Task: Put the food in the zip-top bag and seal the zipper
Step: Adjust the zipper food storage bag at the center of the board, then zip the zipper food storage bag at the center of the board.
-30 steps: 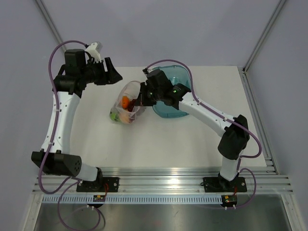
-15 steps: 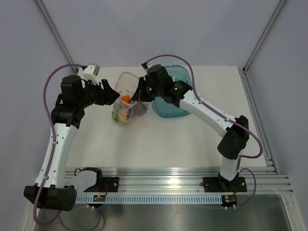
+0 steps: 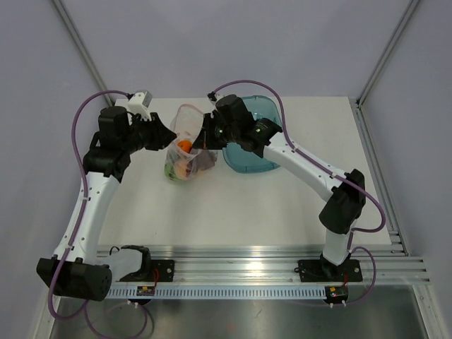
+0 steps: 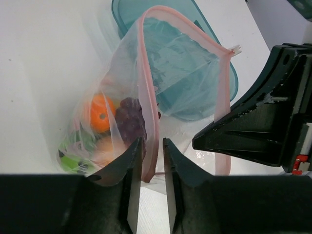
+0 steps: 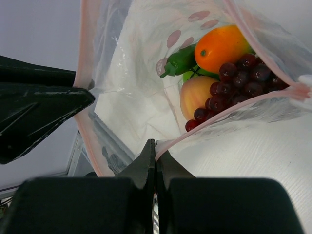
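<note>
The zip-top bag (image 3: 185, 133) stands upright at the far middle of the bench (image 3: 282, 205), just left of the teal tray (image 3: 247, 161), with its mouth raised and gaping and its loaded bottom resting on the bench surface. All the food visible is inside the bag, collected at the bottom: an orange mango (image 5: 222, 48), a dark purple grape bunch (image 5: 236, 80) against it, a peach-pink round fruit (image 5: 194, 97) beside the grapes, and a green piece (image 5: 181, 61) partly hidden behind the mango. The zipper (image 4: 145, 97) is unsealed; its two pinkish strips run well apart around the open mouth. The right hand (image 5: 155, 148) is at the right side of the mouth, fingers pressed together and pinching one zipper strip between their tips. The left hand (image 4: 152, 144) is at the left side of the mouth, fingers spread by a narrow gap with the other zipper strip passing between them; the strip is not visibly clamped. The two hands face each other across the bag opening. The right arm reaches over the teal tray and covers part of it.
</note>
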You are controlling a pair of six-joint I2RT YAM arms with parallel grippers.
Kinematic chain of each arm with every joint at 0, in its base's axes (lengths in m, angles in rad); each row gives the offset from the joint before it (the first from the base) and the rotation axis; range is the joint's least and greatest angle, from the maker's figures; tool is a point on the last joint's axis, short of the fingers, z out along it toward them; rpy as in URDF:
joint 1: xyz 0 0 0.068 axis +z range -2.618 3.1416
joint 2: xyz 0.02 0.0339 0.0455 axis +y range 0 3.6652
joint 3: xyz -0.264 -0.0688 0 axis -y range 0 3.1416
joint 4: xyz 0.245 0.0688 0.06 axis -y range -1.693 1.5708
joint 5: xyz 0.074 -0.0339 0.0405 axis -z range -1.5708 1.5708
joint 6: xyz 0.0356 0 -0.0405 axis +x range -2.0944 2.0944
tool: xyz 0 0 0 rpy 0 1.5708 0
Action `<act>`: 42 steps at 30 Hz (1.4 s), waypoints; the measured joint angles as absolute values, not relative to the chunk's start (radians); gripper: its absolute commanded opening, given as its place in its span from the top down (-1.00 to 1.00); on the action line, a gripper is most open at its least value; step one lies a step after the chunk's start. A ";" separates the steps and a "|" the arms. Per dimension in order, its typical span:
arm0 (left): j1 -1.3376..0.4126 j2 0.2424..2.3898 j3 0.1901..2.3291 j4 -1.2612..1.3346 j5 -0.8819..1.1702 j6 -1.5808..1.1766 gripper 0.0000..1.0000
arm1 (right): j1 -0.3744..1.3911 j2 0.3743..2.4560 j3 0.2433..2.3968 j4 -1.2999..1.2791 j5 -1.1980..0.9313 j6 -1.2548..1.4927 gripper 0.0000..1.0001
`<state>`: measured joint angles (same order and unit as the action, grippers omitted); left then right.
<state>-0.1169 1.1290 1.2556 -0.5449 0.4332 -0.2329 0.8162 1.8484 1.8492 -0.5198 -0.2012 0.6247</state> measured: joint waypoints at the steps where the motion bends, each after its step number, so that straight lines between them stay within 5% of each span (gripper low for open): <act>1: -0.121 1.138 1.256 -0.544 0.433 -0.237 0.89 | 0.816 1.848 1.849 -0.520 -0.202 0.625 1.00; 4: -0.126 1.164 1.259 -0.545 0.429 -0.245 1.00 | 0.816 1.848 1.849 -0.520 -0.202 0.617 0.85; 7: -0.127 1.181 1.278 -0.551 0.417 -0.245 1.00 | 0.816 1.848 1.851 -0.521 -0.202 0.596 0.12; 10: -0.127 1.186 1.307 -0.562 0.413 -0.244 1.00 | 0.815 1.845 1.866 -0.523 -0.198 0.524 -0.09; 19: -0.104 1.214 1.387 -0.603 0.437 -0.232 1.00 | 0.648 1.691 1.824 -0.498 -0.408 0.215 -0.18; 29: -0.064 1.266 1.408 -0.604 0.476 -0.217 1.00 | 0.485 1.326 1.230 -0.007 -0.570 -0.131 -0.32; 42: -0.062 1.291 1.440 -0.629 0.492 -0.207 1.00 | 0.487 1.532 1.173 0.180 -0.617 -0.303 -0.16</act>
<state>-0.0624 1.2915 1.4403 -0.6289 0.4919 -0.2070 0.4873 1.5318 1.1732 0.1799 -0.6174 -0.3035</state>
